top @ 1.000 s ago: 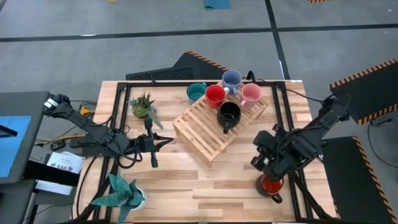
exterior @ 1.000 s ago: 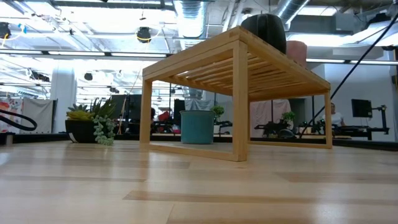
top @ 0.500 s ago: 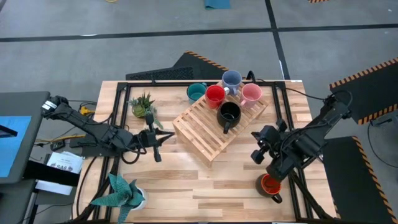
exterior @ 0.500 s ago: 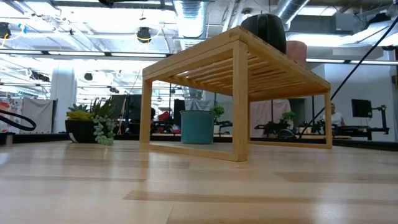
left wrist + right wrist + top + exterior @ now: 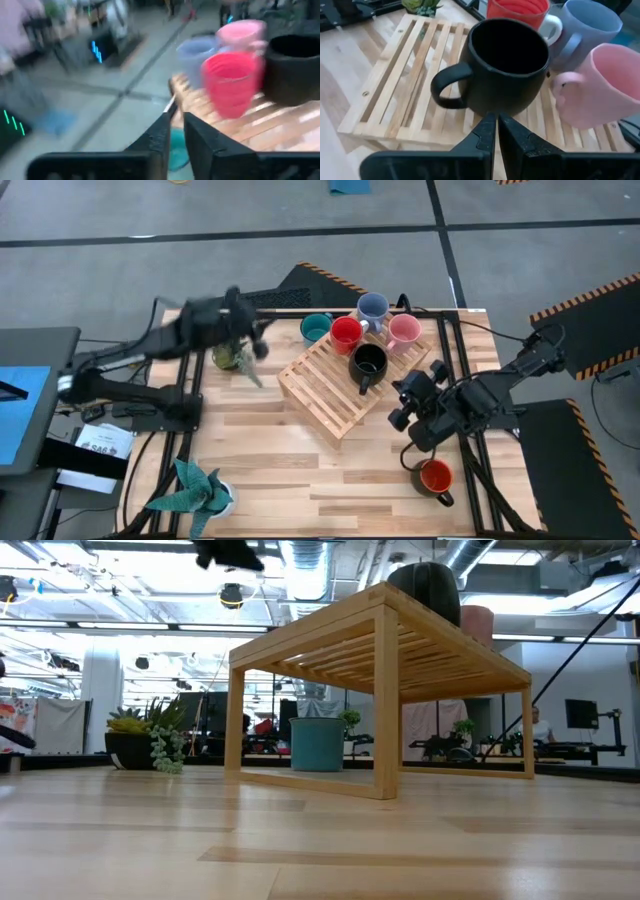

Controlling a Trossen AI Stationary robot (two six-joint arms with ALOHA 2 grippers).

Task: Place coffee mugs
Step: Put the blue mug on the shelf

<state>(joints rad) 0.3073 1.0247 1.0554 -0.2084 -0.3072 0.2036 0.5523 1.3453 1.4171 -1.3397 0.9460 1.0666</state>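
A slatted wooden rack (image 5: pixel 335 385) stands mid-table. On it are the black mug (image 5: pixel 507 70), red mug (image 5: pixel 346 333), lavender-blue mug (image 5: pixel 372 308) and pink mug (image 5: pixel 404 330). The teal mug (image 5: pixel 316 328) stands on the table at the rack's far corner. The orange-red mug (image 5: pixel 435 477) stands alone on the table near the front right. My left gripper (image 5: pixel 177 120), blurred, hangs high over the far left near the teal mug, with a narrow gap between its fingers and nothing in it. My right gripper (image 5: pixel 496 122) is shut and empty just right of the rack, pointing at the black mug.
A small potted succulent (image 5: pixel 230 356) stands on the table under my left arm. A teal-leaved plant (image 5: pixel 195 490) stands at the near left corner. Bare tabletop lies in front of the rack. Black frame rails (image 5: pixel 450 340) run along the table's edges.
My left gripper has swung fast from the table's left middle up and toward the far edge, ending near the teal mug. My right gripper has drawn away from over the orange-red mug toward the rack and turned toward the black mug. The orange-red mug stays standing on the table.
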